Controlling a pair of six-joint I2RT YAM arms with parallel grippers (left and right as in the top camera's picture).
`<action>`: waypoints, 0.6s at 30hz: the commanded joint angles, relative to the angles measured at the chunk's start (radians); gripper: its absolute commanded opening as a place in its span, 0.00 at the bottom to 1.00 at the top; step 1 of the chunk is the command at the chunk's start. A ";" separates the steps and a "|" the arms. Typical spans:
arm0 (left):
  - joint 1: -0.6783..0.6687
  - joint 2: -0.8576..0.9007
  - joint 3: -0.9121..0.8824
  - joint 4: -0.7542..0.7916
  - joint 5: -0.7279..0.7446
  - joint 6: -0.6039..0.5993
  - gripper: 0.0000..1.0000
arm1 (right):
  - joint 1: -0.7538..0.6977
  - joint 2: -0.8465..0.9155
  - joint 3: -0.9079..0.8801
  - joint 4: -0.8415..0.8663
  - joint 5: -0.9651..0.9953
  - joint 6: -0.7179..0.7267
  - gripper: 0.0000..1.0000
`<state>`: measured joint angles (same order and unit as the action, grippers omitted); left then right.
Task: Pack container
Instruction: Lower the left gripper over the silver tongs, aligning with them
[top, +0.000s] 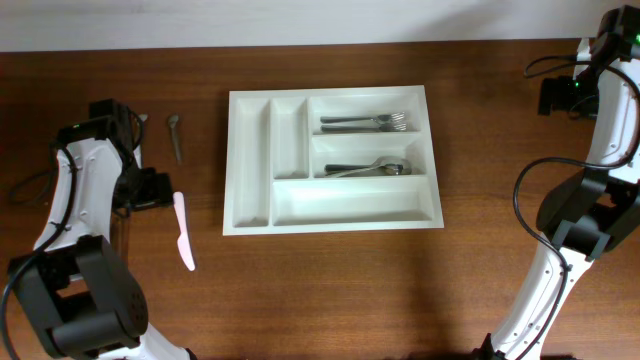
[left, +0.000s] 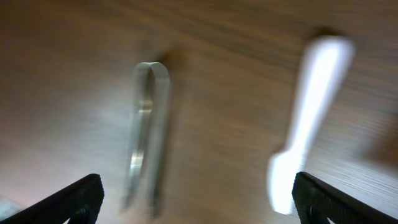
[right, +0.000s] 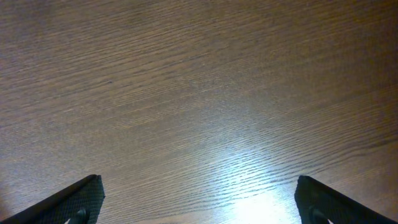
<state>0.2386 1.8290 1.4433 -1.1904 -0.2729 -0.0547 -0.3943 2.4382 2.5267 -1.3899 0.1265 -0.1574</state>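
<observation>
The top view is sharp and evenly lit. The left wrist view is very blurry. A bright shine sits on the table (right: 249, 208) low in the right wrist view.

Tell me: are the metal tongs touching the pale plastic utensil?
Apart. Overhead view shows bare wood between the metal tongs and the pale plastic utensil.

Surface: brown wooden table (left: 236, 68), blurred.
Left: slim looped metal utensil (left: 149, 137), lying flat.
Right: white plastic utensil (left: 308, 124), well apart.
Bottom corners: left tool (left: 199, 202), black fingertips spread wide.
</observation>
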 joint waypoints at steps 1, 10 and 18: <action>0.014 0.009 -0.003 -0.012 -0.178 -0.002 0.99 | -0.006 0.004 -0.004 0.000 -0.002 0.008 0.99; 0.038 0.010 -0.008 0.003 0.083 0.223 0.99 | -0.005 0.004 -0.004 0.000 -0.002 0.008 0.99; 0.098 0.011 -0.019 0.002 0.075 0.257 0.99 | -0.005 0.004 -0.004 0.000 -0.002 0.008 0.99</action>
<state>0.3088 1.8290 1.4368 -1.1881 -0.2150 0.1688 -0.3943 2.4386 2.5267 -1.3899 0.1265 -0.1570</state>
